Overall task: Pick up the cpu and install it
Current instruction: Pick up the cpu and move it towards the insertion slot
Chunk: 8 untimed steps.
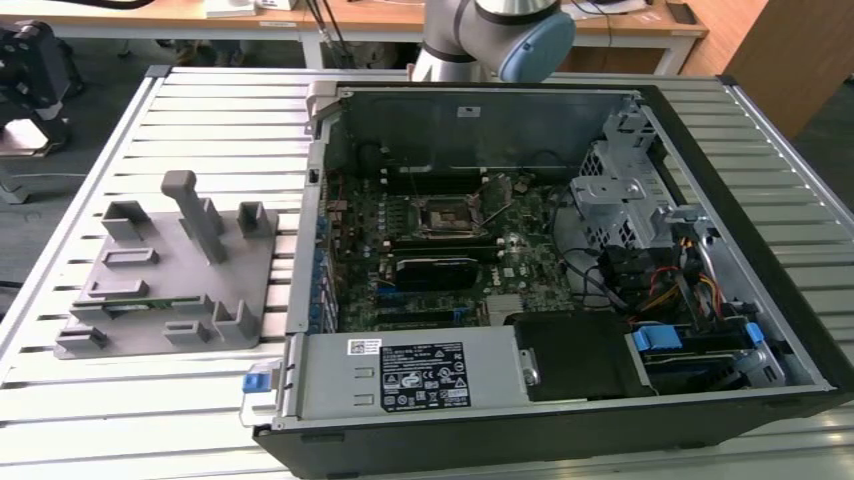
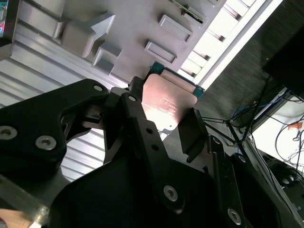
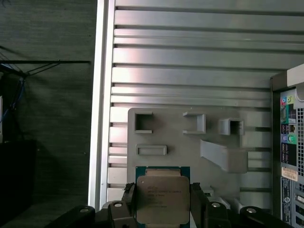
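In both wrist views my gripper (image 3: 163, 203) (image 2: 166, 124) is shut on the cpu. The first wrist view shows the cpu's (image 3: 162, 194) silver top and thin green rim between two black fingers (image 3: 128, 202). The second wrist view shows its tan-gold underside (image 2: 168, 99). The chip hangs in the air above the grey fixture tray (image 3: 190, 142) on the slatted table. In the exterior view the black socket frame (image 1: 441, 215) lies on the motherboard inside the open computer case (image 1: 747, 330). A part of my arm (image 1: 497, 35) shows at the far edge of the table.
The grey fixture tray (image 1: 174, 270), with upright posts and pockets, sits at the exterior view's left of the case. A long black block (image 1: 434, 268) lies just in front of the socket. Drive cages and cables (image 1: 654, 250) fill the case's right side. The case's rear ports (image 3: 289, 156) are close by.
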{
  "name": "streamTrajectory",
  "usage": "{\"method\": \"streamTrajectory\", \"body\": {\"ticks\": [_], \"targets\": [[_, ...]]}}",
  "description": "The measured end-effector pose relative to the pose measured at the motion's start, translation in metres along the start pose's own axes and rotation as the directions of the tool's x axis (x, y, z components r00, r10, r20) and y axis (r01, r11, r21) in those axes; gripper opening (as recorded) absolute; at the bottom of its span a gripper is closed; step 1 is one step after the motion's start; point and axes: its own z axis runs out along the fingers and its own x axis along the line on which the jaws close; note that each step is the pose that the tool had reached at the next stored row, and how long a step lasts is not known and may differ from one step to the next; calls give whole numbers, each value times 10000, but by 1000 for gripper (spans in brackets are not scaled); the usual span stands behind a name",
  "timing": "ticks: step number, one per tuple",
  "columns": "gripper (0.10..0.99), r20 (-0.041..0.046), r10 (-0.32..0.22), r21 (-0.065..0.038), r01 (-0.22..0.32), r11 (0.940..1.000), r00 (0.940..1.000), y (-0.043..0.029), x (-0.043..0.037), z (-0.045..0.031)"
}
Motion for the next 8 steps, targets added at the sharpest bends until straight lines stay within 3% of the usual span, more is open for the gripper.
{"method": "streamTrajectory", "body": {"ticks": [8], "targets": [[541, 1, -1, -1, 1, 10000, 10000, 0, -117, 1]]}}
